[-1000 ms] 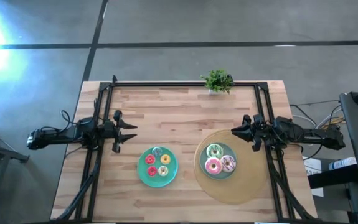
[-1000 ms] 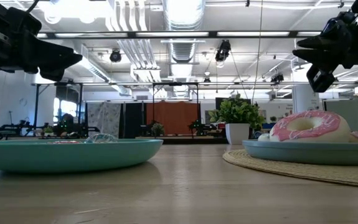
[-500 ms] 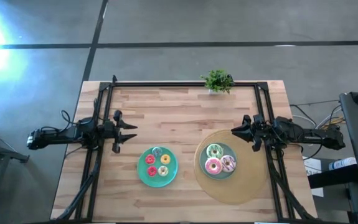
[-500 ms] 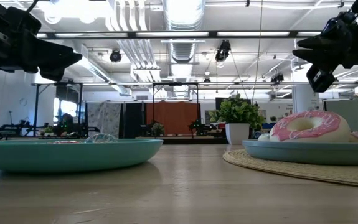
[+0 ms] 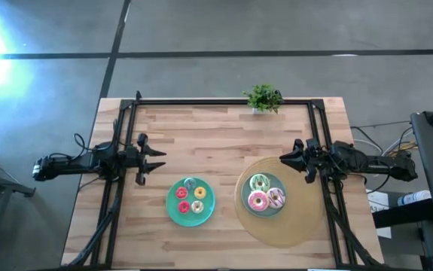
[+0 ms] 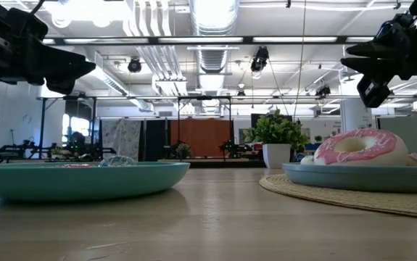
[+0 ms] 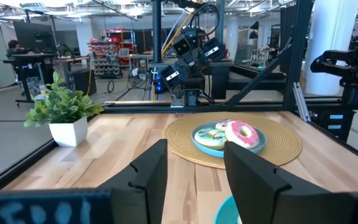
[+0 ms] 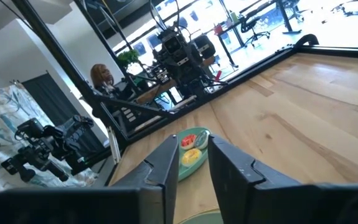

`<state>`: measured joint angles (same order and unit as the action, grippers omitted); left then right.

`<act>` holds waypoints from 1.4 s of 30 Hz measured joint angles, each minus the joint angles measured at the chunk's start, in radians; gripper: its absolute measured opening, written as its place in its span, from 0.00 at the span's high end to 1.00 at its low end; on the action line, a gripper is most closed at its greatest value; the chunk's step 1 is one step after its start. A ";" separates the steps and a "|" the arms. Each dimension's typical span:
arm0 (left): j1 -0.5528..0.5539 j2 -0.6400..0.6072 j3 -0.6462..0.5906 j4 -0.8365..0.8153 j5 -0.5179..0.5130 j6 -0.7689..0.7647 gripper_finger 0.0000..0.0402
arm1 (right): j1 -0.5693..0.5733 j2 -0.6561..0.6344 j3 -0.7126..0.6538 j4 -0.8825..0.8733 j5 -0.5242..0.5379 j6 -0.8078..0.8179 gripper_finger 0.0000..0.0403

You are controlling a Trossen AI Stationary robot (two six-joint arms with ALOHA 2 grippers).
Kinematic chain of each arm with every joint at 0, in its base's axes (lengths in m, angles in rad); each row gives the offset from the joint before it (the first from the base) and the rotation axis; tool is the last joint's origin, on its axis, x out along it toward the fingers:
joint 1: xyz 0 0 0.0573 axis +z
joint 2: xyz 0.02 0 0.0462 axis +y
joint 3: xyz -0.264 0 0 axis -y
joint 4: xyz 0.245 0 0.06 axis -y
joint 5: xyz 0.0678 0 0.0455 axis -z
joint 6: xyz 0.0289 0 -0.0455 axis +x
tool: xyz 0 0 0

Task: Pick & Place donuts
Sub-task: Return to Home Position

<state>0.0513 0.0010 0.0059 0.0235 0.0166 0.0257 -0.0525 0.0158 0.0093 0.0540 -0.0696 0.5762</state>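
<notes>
On the wooden table (image 5: 216, 128), five tiny donuts (image 5: 190, 198) lie on the left teal plate (image 5: 171, 211). Three larger donuts (image 5: 264, 193) lie on the right plate (image 5: 270, 214), which sits on a woven mat (image 5: 306, 218). My left gripper (image 5: 160, 160) and right gripper (image 5: 284, 161) hover nearby, fingers spread, empty.

The left arm (image 5: 88, 162) and the right arm (image 5: 367, 162) are both black and thin, built from jointed blocks. The left gripper (image 5: 154, 160) and the right gripper (image 5: 288, 160) each have two flat, angular black fingers (image 7: 149, 174). Black cables (image 7: 205, 14) loop over the right arm. A blurred blue marking (image 7: 38, 210) is on the left wrist, not readable.
</notes>
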 joint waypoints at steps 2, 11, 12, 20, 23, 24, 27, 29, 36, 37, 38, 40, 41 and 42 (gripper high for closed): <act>0.000 0.000 0.000 0.000 0.000 0.000 0.67 | 0.000 0.000 0.000 0.000 0.000 0.000 0.79; 0.000 0.000 0.000 0.002 0.000 0.000 0.67 | 0.000 0.000 0.000 0.000 0.000 0.000 0.81; 0.000 0.000 0.000 0.002 0.000 0.000 0.67 | 0.000 0.000 0.000 0.000 0.000 0.000 0.82; 0.000 0.000 0.000 0.003 0.000 0.000 0.67 | 0.000 0.000 0.000 0.000 0.000 0.000 0.83; 0.000 0.000 0.000 0.003 0.000 0.000 0.67 | 0.000 0.000 0.000 0.000 0.000 0.000 0.81; 0.000 0.000 0.000 0.003 0.000 0.000 0.67 | 0.000 0.000 0.000 0.000 0.000 0.000 0.81; 0.000 0.000 0.000 0.003 0.000 0.000 0.67 | 0.000 0.000 0.000 0.000 0.000 0.000 0.80; 0.000 0.000 0.000 0.003 0.000 0.000 0.67 | 0.000 0.000 0.000 0.000 0.000 0.000 0.79; 0.000 0.000 0.000 0.004 0.000 0.000 0.67 | 0.000 0.000 0.000 0.000 0.000 0.000 0.80; 0.000 0.000 0.000 0.004 0.000 0.000 0.67 | 0.000 0.000 0.000 0.000 0.000 0.000 0.81; 0.000 0.000 0.000 0.004 0.000 0.000 0.67 | 0.000 0.000 0.000 0.000 0.000 0.000 0.81; 0.000 0.000 0.000 0.004 0.000 0.000 0.67 | 0.000 0.000 0.000 0.000 0.000 0.000 0.82; 0.000 0.000 0.000 0.004 0.000 0.000 0.67 | 0.000 0.000 0.000 0.000 0.000 0.000 0.82; 0.000 0.000 0.000 0.004 0.000 0.000 0.67 | 0.000 0.000 0.000 0.000 0.000 0.000 0.83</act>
<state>0.0514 0.0010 0.0059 0.0273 0.0170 0.0257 -0.0525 0.0158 0.0093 0.0540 -0.0694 0.5762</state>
